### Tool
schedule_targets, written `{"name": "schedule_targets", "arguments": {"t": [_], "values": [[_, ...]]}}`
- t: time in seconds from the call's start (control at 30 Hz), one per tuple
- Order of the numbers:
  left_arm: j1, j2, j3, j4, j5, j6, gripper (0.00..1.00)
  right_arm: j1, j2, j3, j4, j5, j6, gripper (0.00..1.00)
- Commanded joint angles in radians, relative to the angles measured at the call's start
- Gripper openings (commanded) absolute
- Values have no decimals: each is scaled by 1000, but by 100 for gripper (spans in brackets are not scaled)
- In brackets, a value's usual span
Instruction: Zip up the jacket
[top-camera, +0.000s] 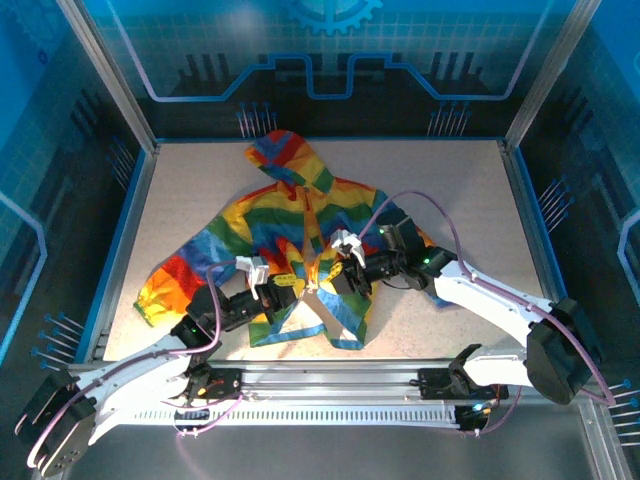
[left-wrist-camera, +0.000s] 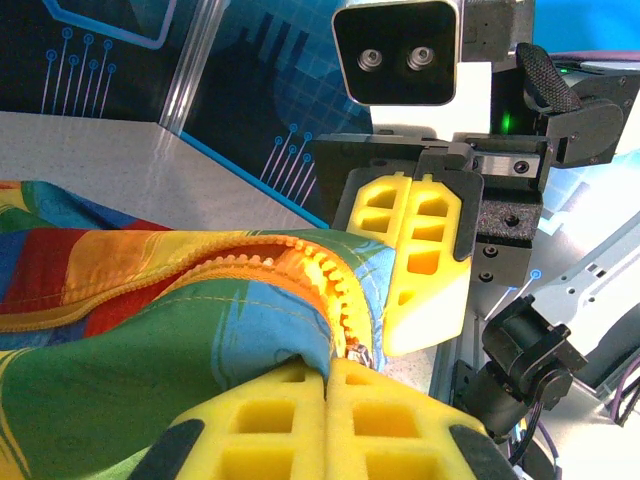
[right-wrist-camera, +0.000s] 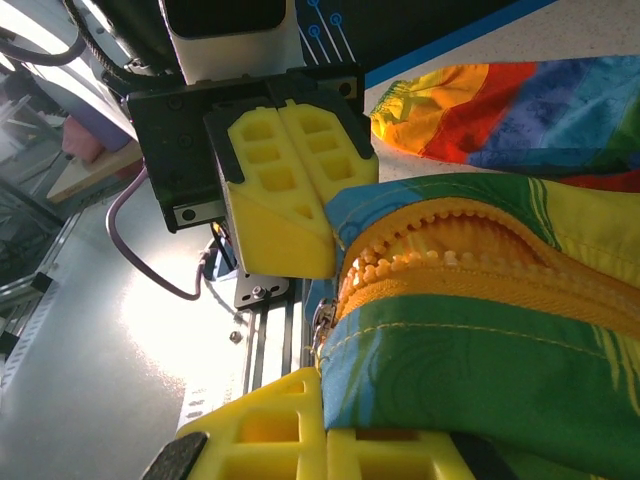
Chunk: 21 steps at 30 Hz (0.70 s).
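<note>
The rainbow-striped jacket (top-camera: 290, 225) lies flat on the table, hood at the far end, with its orange zipper (top-camera: 312, 250) running down the middle. My two grippers meet at the hem, on either side of the zipper's lower end. The left gripper (top-camera: 290, 288) is shut on the blue-green fabric just left of the zipper teeth (left-wrist-camera: 335, 290); its own view shows the pinch, left gripper (left-wrist-camera: 336, 372). The right gripper (top-camera: 337, 277) is shut on the hem fabric on the other side, right gripper (right-wrist-camera: 335, 420). The metal slider (right-wrist-camera: 322, 328) sits low between them, slider (left-wrist-camera: 358, 352).
The jacket's left sleeve (top-camera: 170, 285) stretches toward the table's left edge. Aluminium rails (top-camera: 330, 385) run along the near edge by the arm bases. Blue enclosure walls (top-camera: 330, 70) stand round the table. Bare tabletop (top-camera: 470, 200) lies right of the jacket.
</note>
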Motion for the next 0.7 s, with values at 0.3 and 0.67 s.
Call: {"name": "schedule_targets", "arguments": {"t": [0.3, 0.67], "values": [[-9, -23, -20, 51, 34, -3, 0, -10, 14, -4, 46, -7, 46, 0], [-10, -25, -17, 10, 54, -12, 0, -34, -2, -24, 107, -14, 91, 0]]}}
